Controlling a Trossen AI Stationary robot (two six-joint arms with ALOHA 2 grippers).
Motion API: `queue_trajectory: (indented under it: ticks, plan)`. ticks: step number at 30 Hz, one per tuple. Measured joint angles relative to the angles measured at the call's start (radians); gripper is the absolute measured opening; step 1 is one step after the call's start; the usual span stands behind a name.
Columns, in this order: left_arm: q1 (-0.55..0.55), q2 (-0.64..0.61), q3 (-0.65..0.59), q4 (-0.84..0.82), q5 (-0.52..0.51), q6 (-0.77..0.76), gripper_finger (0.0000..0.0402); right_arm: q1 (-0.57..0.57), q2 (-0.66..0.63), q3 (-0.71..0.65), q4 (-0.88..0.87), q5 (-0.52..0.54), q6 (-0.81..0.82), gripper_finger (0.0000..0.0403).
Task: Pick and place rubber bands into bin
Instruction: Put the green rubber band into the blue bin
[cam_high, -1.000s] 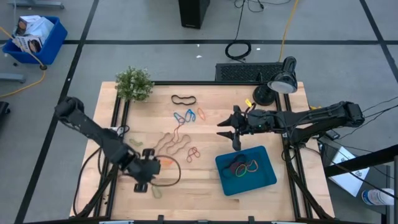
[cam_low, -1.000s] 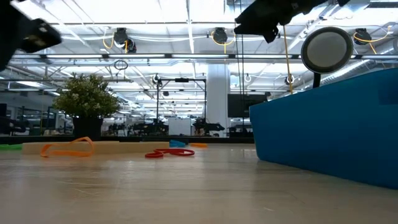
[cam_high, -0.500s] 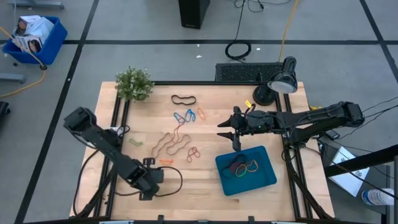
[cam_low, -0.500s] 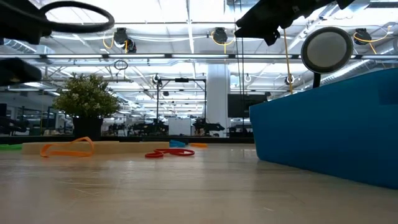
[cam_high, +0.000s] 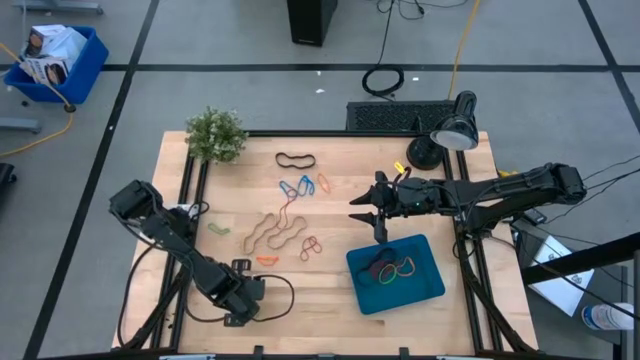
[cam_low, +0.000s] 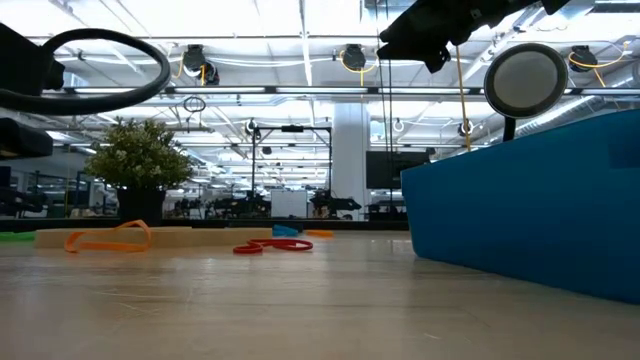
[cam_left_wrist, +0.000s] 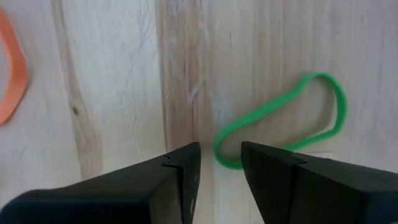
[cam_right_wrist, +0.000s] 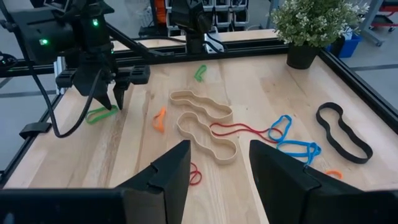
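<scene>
A green rubber band (cam_left_wrist: 280, 124) lies flat on the wood near the table's front left. My left gripper (cam_left_wrist: 221, 167) is open, pointing down, with its fingertips on either side of the band's end; it also shows in the high view (cam_high: 240, 300). The teal bin (cam_high: 430, 285) sits at the front right with a few bands in it. My right gripper (cam_high: 378, 212) is open and empty, above the table just beyond the bin's far left corner. More bands lie mid-table: black (cam_high: 295, 159), blue (cam_high: 293, 187), tan (cam_high: 275, 232), red (cam_high: 310, 247), orange (cam_high: 266, 260).
A potted plant (cam_high: 215, 135) stands at the far left corner and a desk lamp (cam_high: 450, 135) at the far right. A black cable loop (cam_high: 278, 292) hangs off my left arm beside the gripper. Another green band (cam_high: 218, 229) lies near the left edge.
My left gripper has gone toward the table's near edge and now stands over the green band that lay in front of it. My right arm has kept still.
</scene>
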Motion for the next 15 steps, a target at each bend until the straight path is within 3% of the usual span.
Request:
queue_trajectory:
  ticks: [9, 15]
  plan:
    - [0.004, 0.004, -0.002, -0.001, -0.014, -0.030, 0.0117, 0.000, 0.000, 0.000, 0.000, 0.000, 0.000, 0.0160]
    - [0.005, 0.004, -0.003, -0.007, -0.023, -0.035, 0.0057, 0.000, 0.000, 0.000, 0.000, 0.000, 0.000, 0.0160]
